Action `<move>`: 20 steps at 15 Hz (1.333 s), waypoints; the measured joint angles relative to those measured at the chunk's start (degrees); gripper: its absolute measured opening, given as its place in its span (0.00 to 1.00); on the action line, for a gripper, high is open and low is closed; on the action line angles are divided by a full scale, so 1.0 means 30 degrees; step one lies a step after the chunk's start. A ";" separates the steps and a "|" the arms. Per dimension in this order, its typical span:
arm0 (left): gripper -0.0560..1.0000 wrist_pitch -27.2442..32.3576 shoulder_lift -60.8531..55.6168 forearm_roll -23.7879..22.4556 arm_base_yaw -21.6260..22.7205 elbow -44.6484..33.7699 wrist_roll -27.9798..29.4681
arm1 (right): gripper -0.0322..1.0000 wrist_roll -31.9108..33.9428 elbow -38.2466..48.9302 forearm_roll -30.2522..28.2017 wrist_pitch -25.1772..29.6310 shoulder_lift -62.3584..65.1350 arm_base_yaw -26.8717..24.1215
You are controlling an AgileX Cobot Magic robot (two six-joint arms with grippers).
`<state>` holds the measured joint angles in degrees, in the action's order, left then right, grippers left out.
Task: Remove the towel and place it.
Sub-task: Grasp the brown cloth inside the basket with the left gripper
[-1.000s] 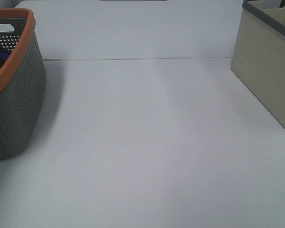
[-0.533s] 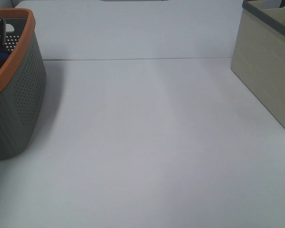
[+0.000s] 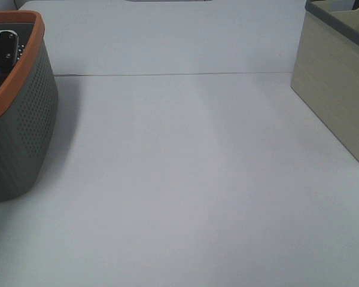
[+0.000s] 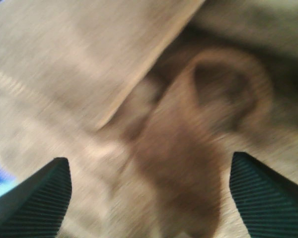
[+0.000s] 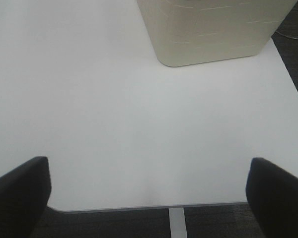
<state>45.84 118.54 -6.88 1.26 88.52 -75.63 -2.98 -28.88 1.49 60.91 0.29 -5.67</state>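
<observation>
Left hand newly deeper in basket; white table, beige bin.

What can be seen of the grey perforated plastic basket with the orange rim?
The grey perforated plastic basket stands upright on the white table at the left edge of the high view, which cuts part off. Its rounded walls carry rows of small holes; a thick orange rim runs round the top. The left end effector sits in its opening.
</observation>
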 joint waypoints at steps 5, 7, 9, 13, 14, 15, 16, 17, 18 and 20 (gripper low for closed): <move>0.69 0.0363 0.0038 -0.0172 -0.0095 0.0000 -0.0038 | 0.96 0.0000 0.0000 0.0000 0.0000 0.0000 0.0000; 0.66 0.0325 0.0038 -0.0420 -0.0095 0.0000 -0.0019 | 0.96 0.0000 0.0000 0.0000 0.0000 0.0000 0.0000; 0.65 -0.0095 0.0038 -0.0497 -0.0095 0.0000 0.0325 | 0.96 0.0000 0.0000 0.0000 0.0000 0.0000 0.0000; 0.51 -0.0516 0.0172 -0.0783 -0.0095 0.0000 0.0993 | 0.96 0.0000 0.0000 0.0000 0.0000 0.0000 0.0000; 0.42 -0.0535 0.0229 -0.0783 -0.0095 0.0000 0.1012 | 0.96 0.0000 0.0000 0.0000 0.0000 0.0000 0.0000; 0.33 -0.0535 0.0267 -0.0802 -0.0095 0.0000 0.1070 | 0.96 0.0000 0.0000 0.0000 0.0000 0.0000 0.0000; 0.26 -0.0535 0.0267 -0.0802 -0.0095 0.0000 0.1241 | 0.96 0.0000 0.0000 0.0000 0.0000 0.0000 0.0000; 0.17 -0.0592 0.0267 -0.0840 -0.0095 0.0000 0.1490 | 0.96 0.0000 0.0000 0.0000 0.0000 0.0000 0.0000; 0.14 -0.0649 0.0267 -0.0840 -0.0095 0.0000 0.1509 | 0.96 0.0000 0.0000 0.0000 0.0000 0.0000 0.0000; 0.08 -0.0840 0.0267 -0.0840 -0.0095 0.0000 0.1528 | 0.96 0.0000 0.0000 0.0000 0.0000 0.0000 0.0000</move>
<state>43.32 119.35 -9.40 0.97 88.52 -71.05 -2.98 -28.88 1.49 60.91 0.29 -5.67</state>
